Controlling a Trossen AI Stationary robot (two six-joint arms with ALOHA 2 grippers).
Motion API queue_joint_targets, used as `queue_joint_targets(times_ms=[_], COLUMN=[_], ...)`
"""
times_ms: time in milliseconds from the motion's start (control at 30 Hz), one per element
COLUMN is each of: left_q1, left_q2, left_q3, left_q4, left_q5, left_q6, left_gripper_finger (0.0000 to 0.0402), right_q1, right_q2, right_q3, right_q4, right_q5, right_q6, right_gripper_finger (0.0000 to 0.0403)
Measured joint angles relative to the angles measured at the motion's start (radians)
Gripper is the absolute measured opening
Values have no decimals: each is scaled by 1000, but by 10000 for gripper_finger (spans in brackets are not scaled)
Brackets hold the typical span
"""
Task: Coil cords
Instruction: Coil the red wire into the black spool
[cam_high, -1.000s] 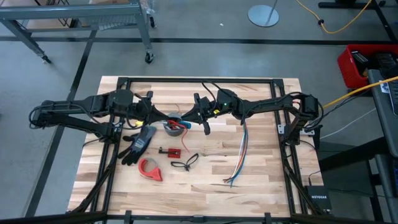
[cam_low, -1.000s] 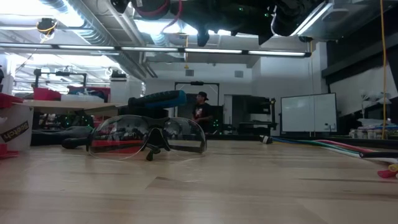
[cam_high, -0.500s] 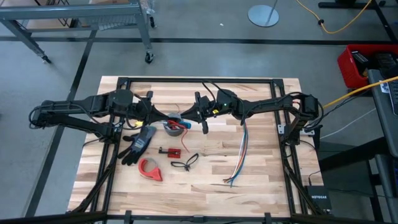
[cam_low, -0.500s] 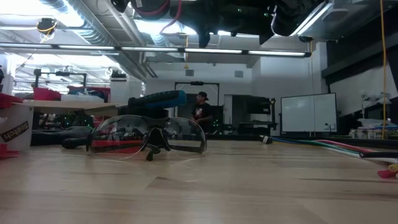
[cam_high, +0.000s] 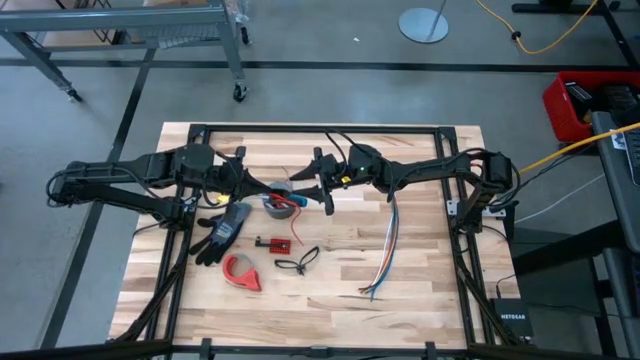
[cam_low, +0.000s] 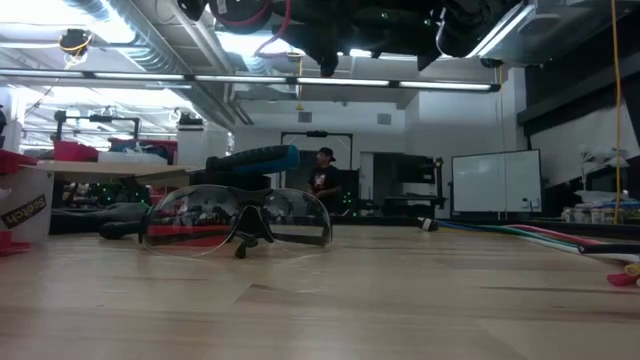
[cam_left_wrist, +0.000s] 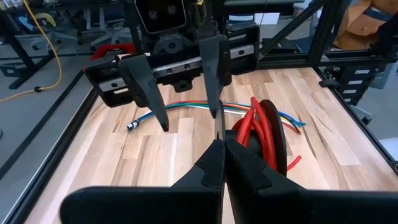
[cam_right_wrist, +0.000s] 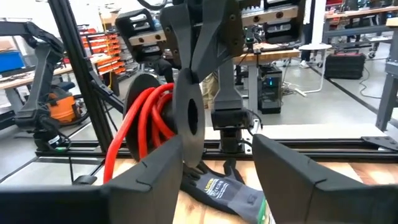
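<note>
Right pincer (cam_high: 312, 193) has spread open since a second ago.
Left pincer (cam_left_wrist: 219, 149) clamped shut on red cord coil (cam_left_wrist: 264, 134), held above grey tape roll (cam_high: 281, 204); right pincer just beside coil.

Both dark arms reach toward the middle of the table and meet there, tip to tip. The left gripper (cam_high: 268, 193) has its fingers pressed together. The right gripper (cam_high: 318, 194) faces it with fingers spread apart.
</note>
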Motion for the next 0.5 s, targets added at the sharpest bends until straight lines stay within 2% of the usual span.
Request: queue_joint_targets(times_ms=[500], left_q1=[0], left_q2=[0], left_q3=[0], left_q4=[39], left_q5=[0], left_q6=[19], left_gripper_finger=[0], right_q1=[39], right_q2=[0], right_q3=[0], right_q4=[23], right_q5=[-1], right_q6=[-8], right_gripper_finger=[164])
